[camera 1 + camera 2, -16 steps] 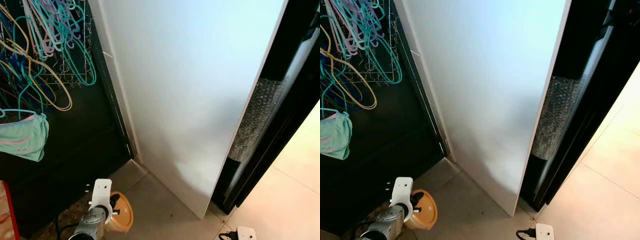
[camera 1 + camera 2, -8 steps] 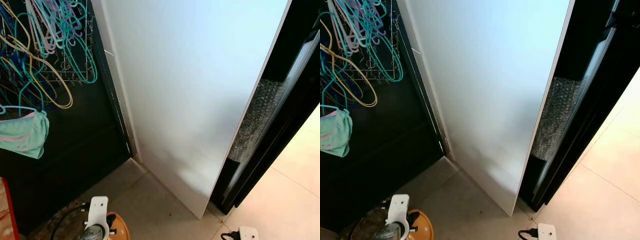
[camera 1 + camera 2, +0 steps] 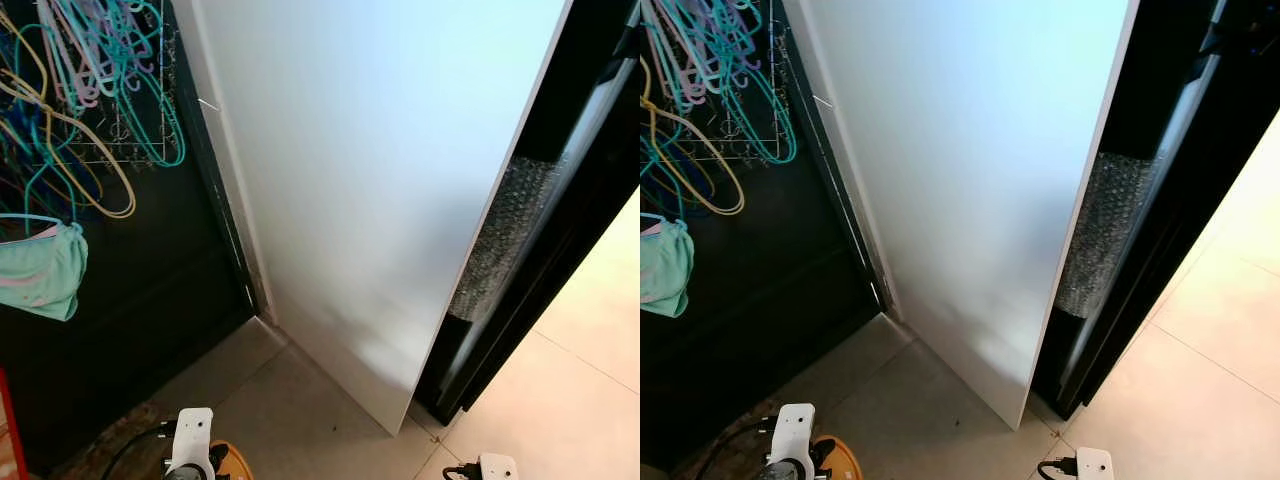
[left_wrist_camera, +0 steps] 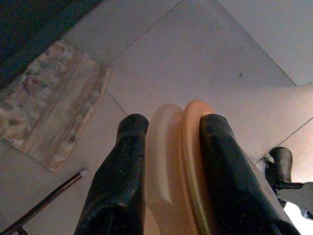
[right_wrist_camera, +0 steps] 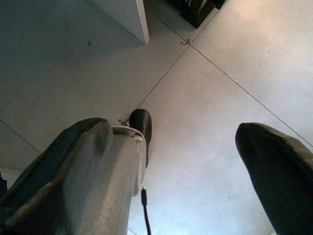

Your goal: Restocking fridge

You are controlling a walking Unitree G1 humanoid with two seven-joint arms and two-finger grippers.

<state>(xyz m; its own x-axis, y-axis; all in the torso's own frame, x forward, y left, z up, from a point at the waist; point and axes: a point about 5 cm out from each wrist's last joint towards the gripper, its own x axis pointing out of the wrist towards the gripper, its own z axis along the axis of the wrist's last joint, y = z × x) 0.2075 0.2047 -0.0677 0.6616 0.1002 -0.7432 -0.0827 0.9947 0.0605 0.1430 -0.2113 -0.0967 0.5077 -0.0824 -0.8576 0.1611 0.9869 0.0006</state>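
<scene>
A tall white fridge panel (image 3: 380, 180) stands straight ahead, its lower corner close to the floor tiles. At the bottom of the left eye view, the white wrist of my left arm (image 3: 190, 445) hangs low with an orange round dish (image 3: 234, 463) beside it. The left wrist view shows my left gripper (image 4: 173, 122) shut on that orange dish (image 4: 171, 161), its black fingers (image 4: 124, 166) pressing both faces above the tiles. My right gripper (image 5: 173, 132) hangs open over bare floor, holding nothing.
A black cabinet (image 3: 150, 300) on the left carries a wire rack of coloured hangers (image 3: 90, 90) and a green cloth (image 3: 40, 275). Right of the panel is a dark gap with bubble wrap (image 3: 495, 240). A patterned mat (image 4: 54, 112) lies on the floor.
My left arm has sunk toward the bottom edge of the eye views, taking the orange dish with it. The view has shifted slightly.
</scene>
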